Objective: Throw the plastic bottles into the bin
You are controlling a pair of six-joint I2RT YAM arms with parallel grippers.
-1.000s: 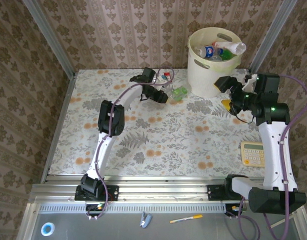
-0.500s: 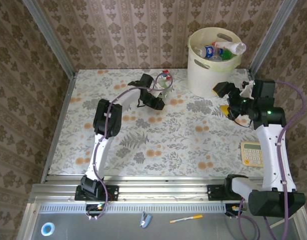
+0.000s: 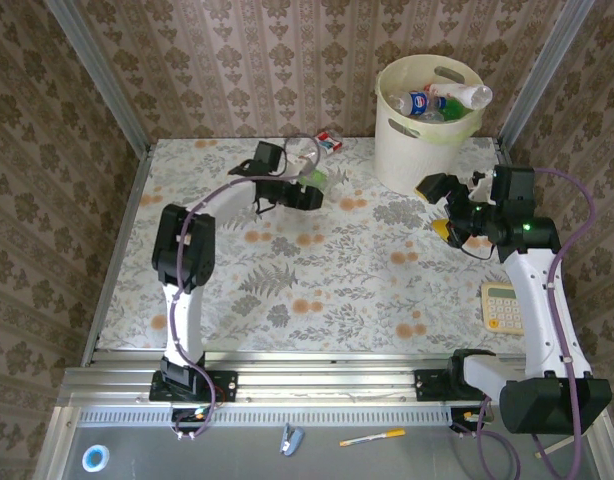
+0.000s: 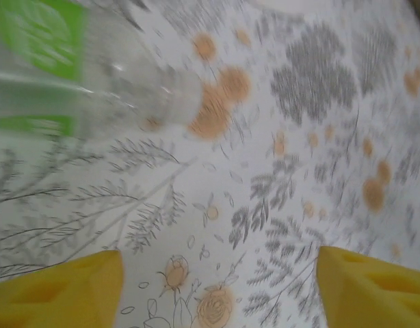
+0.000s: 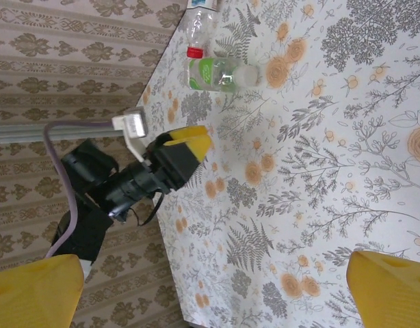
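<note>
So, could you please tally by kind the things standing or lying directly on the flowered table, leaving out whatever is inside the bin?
Green-labelled bottle: 1
Red-capped bottle: 1
Bin: 1
Calculator: 1
Total: 4

Brown damask wallpaper [image 3: 237, 60] (aluminium posts [image 3: 97, 75] at corners) surrounds a floral-clothed table [image 3: 337, 290].
</note>
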